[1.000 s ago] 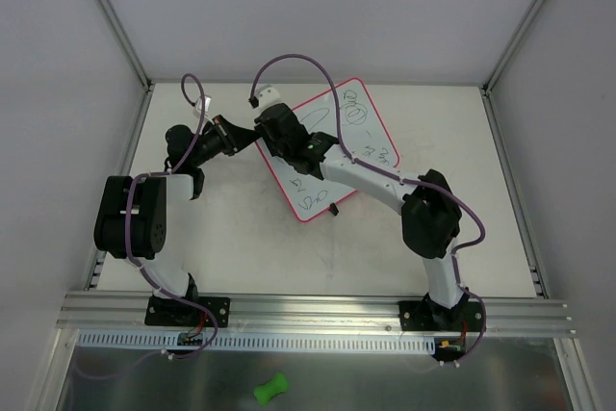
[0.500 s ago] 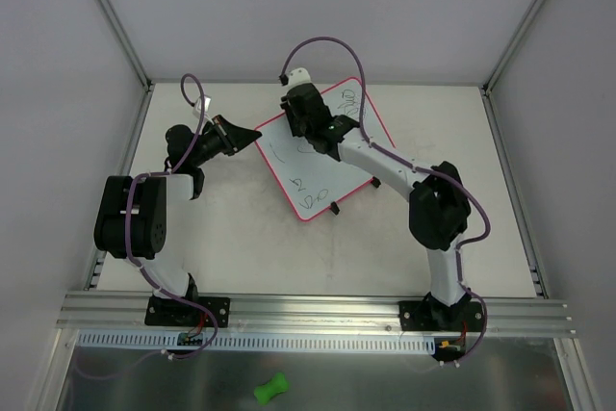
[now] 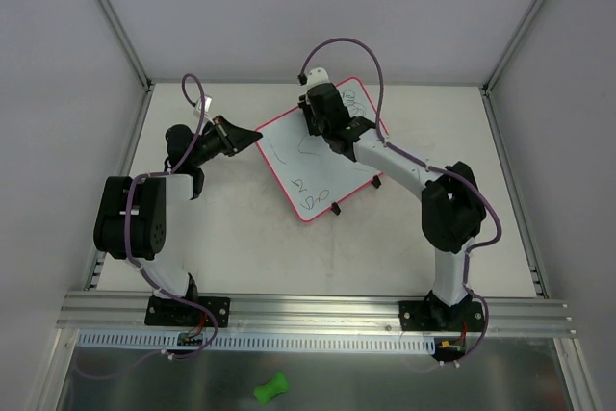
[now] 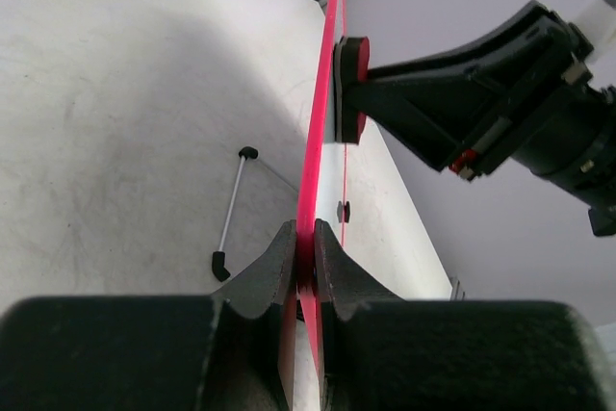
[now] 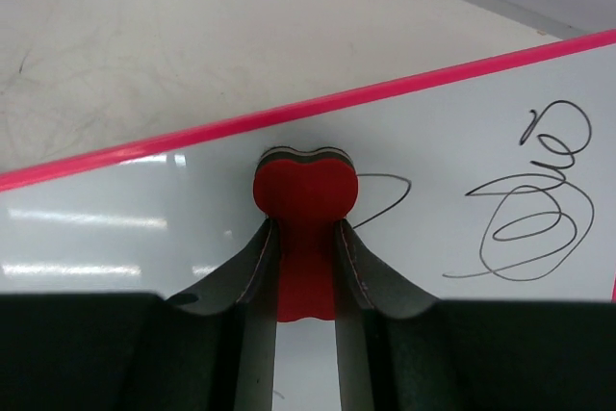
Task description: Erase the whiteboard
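1. The board (image 3: 300,178) sits toward the far middle of the surface (image 3: 221,238), turned so its corners point like a diamond. Its white face is up and it has a thin red-pink rim.
2. It looks thin, stiff and light, with a glossy, slick face. I judge it would slide or swing under a wiping push, so it needs pinning. The rim or a corner is the place to hold it, clear of the writing.
3. The left fingers (image 3: 248,134) do just that. They are clamped on the rim at the board's left corner, and the left wrist view shows the board edge-on between them.
4. The right fingers (image 3: 318,113) are closed on the waist of a red eraser (image 5: 304,190). Its lobed head is pressed flat to the board just inside the far-left rim.
5. The eraser has a darker pad layer against the board. It looks soft enough to wipe without scratching.
6. In the right wrist view one curled line runs out from beside the eraser. One looped scribble (image 5: 525,209) lies farther right, untouched.
7. The top view shows more marks at the far corner, and a few toward the near corner. They are too small to count surely.
8. Count: one board, one red eraser, two arms, and two black feet (image 3: 335,209) along the board's near-right edge. One green bone-shaped thing (image 3: 271,389) lies below the arm bases, off the surface.
9. Much writing remains, so I judge the wiping well short of done.
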`<state>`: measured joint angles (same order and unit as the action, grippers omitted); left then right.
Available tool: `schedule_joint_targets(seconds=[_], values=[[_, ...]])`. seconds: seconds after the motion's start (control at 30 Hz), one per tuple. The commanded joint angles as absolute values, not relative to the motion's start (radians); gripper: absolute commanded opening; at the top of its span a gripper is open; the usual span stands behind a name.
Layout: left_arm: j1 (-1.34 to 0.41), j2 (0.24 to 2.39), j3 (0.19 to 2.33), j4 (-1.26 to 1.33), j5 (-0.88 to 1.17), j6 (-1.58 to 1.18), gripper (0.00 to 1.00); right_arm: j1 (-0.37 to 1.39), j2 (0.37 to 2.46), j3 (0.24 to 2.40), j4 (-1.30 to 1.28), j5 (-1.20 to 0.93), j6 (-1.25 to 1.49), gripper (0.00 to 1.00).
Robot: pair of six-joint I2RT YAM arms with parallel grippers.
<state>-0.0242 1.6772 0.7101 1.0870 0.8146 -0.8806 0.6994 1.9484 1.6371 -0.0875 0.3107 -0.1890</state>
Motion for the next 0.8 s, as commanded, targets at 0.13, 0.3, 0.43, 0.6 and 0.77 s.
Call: schedule_joint_targets(seconds=[0.13, 0.3, 0.43, 0.6, 0.77], values=[[-0.026, 1.637, 0.738, 1.155, 0.876, -0.848, 0.0, 0.842, 1.922, 1.592, -0.068, 0.219, -0.297, 0.0], [-0.028, 1.632, 0.736, 1.155, 0.877, -0.848, 0.0, 0.929, 1.94, 1.595, -0.066, 0.255, -0.365, 0.0], [-0.028, 1.631, 0.736, 1.155, 0.877, -0.85, 0.0, 0.96, 1.957, 1.6, -0.067, 0.273, -0.38, 0.0], [-0.028, 1.629, 0.738, 1.152, 0.877, -0.848, 0.0, 0.973, 1.963, 1.603, -0.08, 0.279, -0.376, 0.0], [-0.028, 1.623, 0.738, 1.147, 0.879, -0.845, 0.0, 0.969, 1.959, 1.582, -0.104, 0.304, -0.357, 0.0]])
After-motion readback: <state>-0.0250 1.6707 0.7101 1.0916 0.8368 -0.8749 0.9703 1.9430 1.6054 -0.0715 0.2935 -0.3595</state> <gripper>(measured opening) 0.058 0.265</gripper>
